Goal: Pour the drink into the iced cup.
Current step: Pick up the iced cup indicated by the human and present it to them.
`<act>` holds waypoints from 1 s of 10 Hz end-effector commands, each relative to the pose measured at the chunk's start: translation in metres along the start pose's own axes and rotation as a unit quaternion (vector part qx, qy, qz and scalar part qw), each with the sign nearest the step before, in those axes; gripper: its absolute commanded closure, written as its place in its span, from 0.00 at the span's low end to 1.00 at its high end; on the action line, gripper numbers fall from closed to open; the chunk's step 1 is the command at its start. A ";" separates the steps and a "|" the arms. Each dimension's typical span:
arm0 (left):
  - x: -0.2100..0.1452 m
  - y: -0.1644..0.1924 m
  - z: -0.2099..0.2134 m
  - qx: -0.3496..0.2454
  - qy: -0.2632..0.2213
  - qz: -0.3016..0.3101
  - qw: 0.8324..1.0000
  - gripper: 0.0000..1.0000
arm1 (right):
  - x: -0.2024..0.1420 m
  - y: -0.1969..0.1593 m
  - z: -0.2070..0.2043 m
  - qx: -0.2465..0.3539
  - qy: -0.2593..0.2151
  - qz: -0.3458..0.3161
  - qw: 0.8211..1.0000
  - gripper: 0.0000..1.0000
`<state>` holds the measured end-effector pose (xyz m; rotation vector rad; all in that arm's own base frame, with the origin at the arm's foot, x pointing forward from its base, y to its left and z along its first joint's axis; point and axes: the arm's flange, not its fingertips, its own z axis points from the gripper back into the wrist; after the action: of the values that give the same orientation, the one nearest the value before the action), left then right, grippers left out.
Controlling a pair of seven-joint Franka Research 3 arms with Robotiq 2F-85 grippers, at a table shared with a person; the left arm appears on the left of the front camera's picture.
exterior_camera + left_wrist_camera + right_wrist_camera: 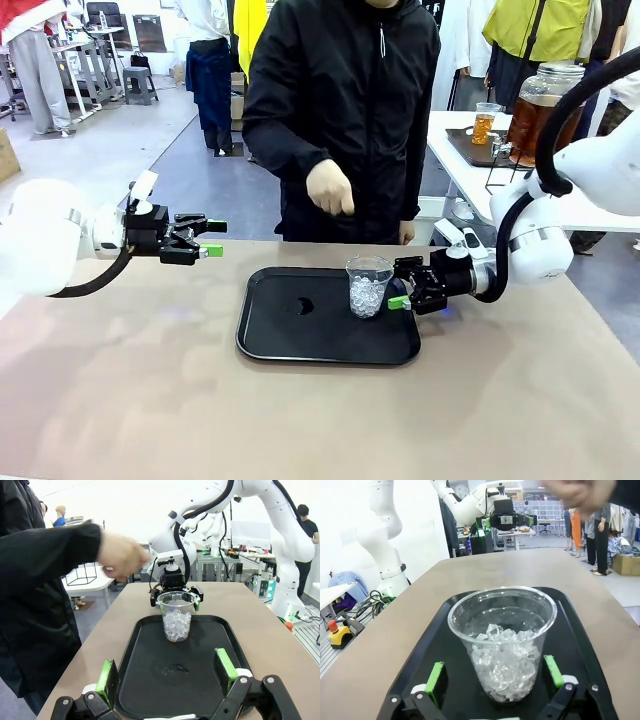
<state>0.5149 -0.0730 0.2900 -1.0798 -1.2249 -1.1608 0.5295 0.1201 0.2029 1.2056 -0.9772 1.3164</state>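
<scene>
The right gripper's green pads (436, 680) are standing wide apart at the bottom of the right wrist view. The iced cup (502, 630) is sitting in the gap between them or just ahead of it, and neither pad is touching its wall. In the front view the right gripper (402, 284) is lying low at the cup's right side, just right of the picture's middle. The cup is standing upright on the right part of the black tray (280, 340), about half full of ice.

The step in hand is, by my judgement, taking hold of the cup. To do it well, the fingers should be sliding forward until the cup is centred between the pads. They should then be closing gently and evenly on the lower wall, where the ice is backing the thin plastic. A hard squeeze is likely to buckle the cup, and a grip near the rim to tip it.

At the left of the front view the left gripper (212, 238) is hovering above the table (150, 400), left of the tray, its fingers wide and holding nothing. The person's hand (330, 188) is hanging loosely closed above the tray's far edge, at upper middle.

The drink (535, 115) is sitting in a glass dispenser jar (545, 105) on another table at the upper right of the front view, well apart from the cup. A carried cup will be needing a level, slow path.
</scene>
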 end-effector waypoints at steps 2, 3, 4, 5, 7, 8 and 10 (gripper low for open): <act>0.002 0.000 -0.001 0.002 0.003 -0.002 1.000 0.00 | 0.005 -0.010 -0.014 0.018 0.001 -0.015 1.000 0.00; 0.002 0.000 -0.001 0.002 0.003 -0.002 1.000 0.00 | 0.005 -0.012 -0.018 0.021 0.002 -0.016 1.000 0.00; 0.002 0.000 -0.001 0.002 0.003 -0.002 1.000 0.00 | 0.005 -0.013 -0.022 0.021 0.004 -0.017 1.000 0.00; 0.002 0.000 -0.001 0.002 0.003 -0.002 1.000 0.00 | 0.005 -0.015 -0.027 0.021 0.003 -0.017 1.000 0.00; 0.002 0.000 -0.001 0.002 0.003 -0.002 1.000 0.00 | 0.007 -0.019 -0.036 0.014 -0.001 -0.020 1.000 0.00; 0.002 0.000 -0.001 0.002 0.003 -0.002 1.000 0.00 | 0.006 -0.022 -0.039 0.001 -0.005 -0.025 1.000 0.00; 0.002 0.000 -0.001 0.002 0.003 -0.002 1.000 0.00 | 0.005 -0.026 -0.048 -0.008 -0.018 -0.035 0.999 0.00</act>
<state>0.5149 -0.0730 0.2900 -1.0798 -1.2249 -1.1608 0.5413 0.1606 0.1986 1.2486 -0.9620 1.2744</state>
